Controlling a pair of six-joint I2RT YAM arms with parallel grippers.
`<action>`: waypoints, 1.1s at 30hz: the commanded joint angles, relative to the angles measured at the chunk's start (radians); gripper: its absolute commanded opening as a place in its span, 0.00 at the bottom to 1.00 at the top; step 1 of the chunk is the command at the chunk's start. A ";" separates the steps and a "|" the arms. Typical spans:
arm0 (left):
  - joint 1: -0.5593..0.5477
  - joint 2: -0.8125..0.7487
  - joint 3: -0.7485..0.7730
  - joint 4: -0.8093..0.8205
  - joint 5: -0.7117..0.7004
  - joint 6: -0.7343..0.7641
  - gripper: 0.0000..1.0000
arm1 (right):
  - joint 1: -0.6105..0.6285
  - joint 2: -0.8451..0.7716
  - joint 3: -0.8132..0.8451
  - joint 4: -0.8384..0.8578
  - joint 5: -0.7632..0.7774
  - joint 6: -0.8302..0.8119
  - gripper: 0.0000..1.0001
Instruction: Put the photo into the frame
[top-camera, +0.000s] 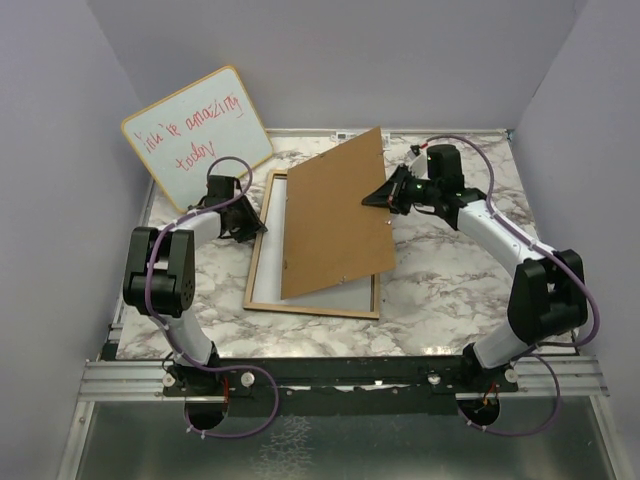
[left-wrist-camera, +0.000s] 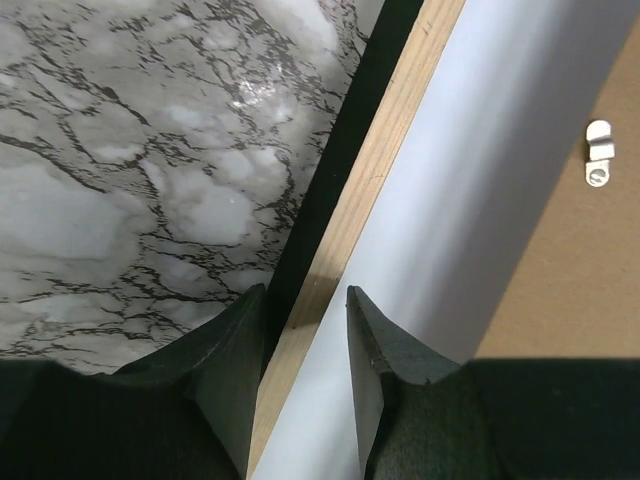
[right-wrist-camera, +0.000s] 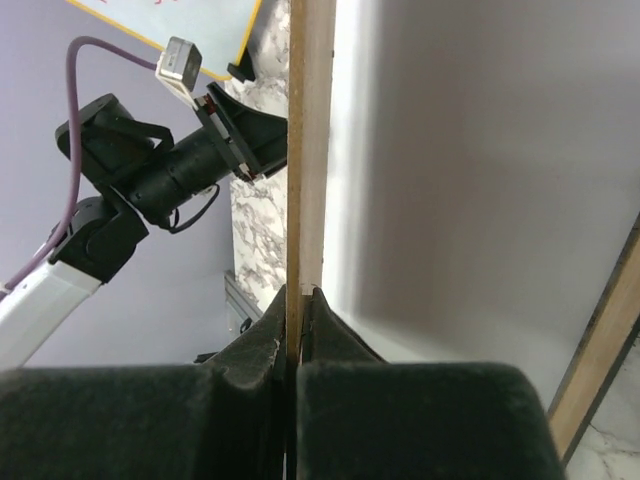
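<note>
Marble tabletop (top-camera: 440, 280) carries the frame (top-camera: 300, 306), lying flat, light-wood face up, with a pale sheet (left-wrist-camera: 430, 200) inside it. Left gripper (left-wrist-camera: 305, 305) jaws stand partly closed astride the frame's left rail; contact cannot be confirmed. Right gripper (right-wrist-camera: 300, 295) is clamped tight on the edge of the brown board (top-camera: 335, 220), which tilts up over the frame.

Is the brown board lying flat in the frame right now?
No, the right end effector holds the brown board tilted above the frame.
</note>
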 joint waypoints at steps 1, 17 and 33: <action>-0.035 -0.004 -0.043 0.005 0.040 -0.053 0.39 | -0.001 0.012 -0.021 0.131 -0.052 0.017 0.01; -0.079 -0.048 -0.078 0.075 0.053 -0.158 0.28 | -0.001 0.080 -0.090 0.259 -0.124 0.022 0.01; -0.079 -0.057 -0.030 0.019 0.005 -0.124 0.17 | -0.001 0.154 -0.099 0.267 -0.121 0.034 0.01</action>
